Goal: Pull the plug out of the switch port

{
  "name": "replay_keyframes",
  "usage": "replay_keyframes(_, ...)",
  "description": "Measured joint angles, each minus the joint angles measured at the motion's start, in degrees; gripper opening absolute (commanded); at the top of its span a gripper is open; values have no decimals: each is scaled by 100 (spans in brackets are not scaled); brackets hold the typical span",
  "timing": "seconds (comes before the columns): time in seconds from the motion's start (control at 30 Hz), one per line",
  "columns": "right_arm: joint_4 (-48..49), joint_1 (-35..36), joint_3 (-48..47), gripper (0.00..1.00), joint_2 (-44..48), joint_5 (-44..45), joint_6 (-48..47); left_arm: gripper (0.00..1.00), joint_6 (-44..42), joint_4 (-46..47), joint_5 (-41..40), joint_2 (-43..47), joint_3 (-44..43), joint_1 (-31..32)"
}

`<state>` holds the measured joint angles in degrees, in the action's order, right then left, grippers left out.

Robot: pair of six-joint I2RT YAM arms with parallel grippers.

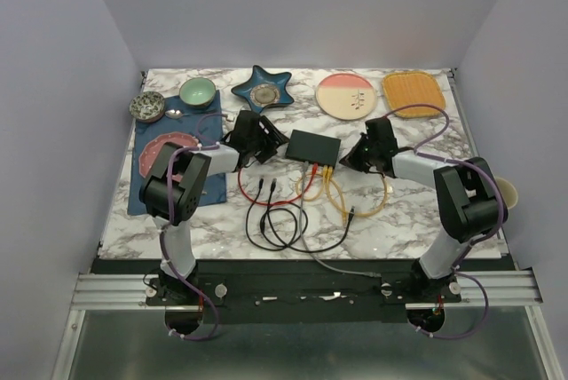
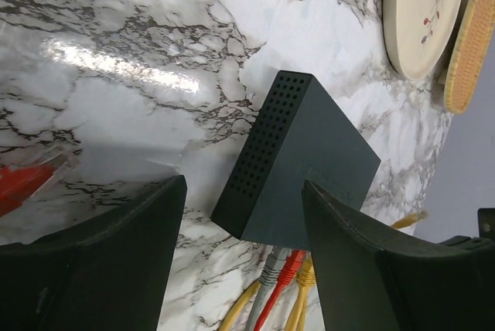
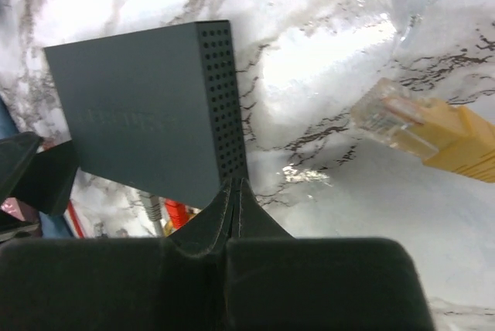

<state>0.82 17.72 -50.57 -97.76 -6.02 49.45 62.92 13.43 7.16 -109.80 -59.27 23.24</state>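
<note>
Top view, near to far: loose black, red and yellow cables (image 1: 293, 216) lie on the marble surface (image 1: 417, 211) ahead of the arm bases. Beyond them the switch (image 1: 313, 145) sits mid-surface, flat, between the two grippers. Grey, red and yellow plugs (image 1: 321, 168) enter its near edge.

Left gripper (image 2: 244, 215): fingers spread wide, holding nothing, just beside the switch's left end with the perforated side between them. Right gripper (image 3: 233, 192): fingers pressed together, holding nothing, tip just at the switch's right corner. A free yellow plug (image 3: 425, 126) lies on the surface to its side, unconnected.

Step in hand, as judged: approach and brace. Recommended procedure:
1. Close the left gripper across the switch body to stop it sliding.
2. Open the right gripper, bring it to one plug at the near edge, and grip the plug body, not the cable.
3. Pull straight out along the socket axis; a sideways pull may jam the latch or drag the switch.

Containers, far side: the speckled bowl (image 1: 146, 106) has contents I cannot identify; the green bowl (image 1: 198, 91) looks empty; the star dish (image 1: 264, 89) holds a round item; the plate (image 1: 345, 95) and tray (image 1: 414, 92) are bare.
</note>
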Motion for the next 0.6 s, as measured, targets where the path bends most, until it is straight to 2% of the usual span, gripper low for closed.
replay_keyframes(0.27, -140, 0, -227, 3, -448, -114, -52, 76, 144, 466, 365, -136, 96, 157)
replay_keyframes(0.5, -227, -37, -581, 6, -710, -264, -236, 75, 623, 1742, 422, 173, 1182, 278)
replay_keyframes(0.6, -212, -44, -710, 7, -824, -376, -267, 75, 782, 1980, 424, 411, 1613, 319)
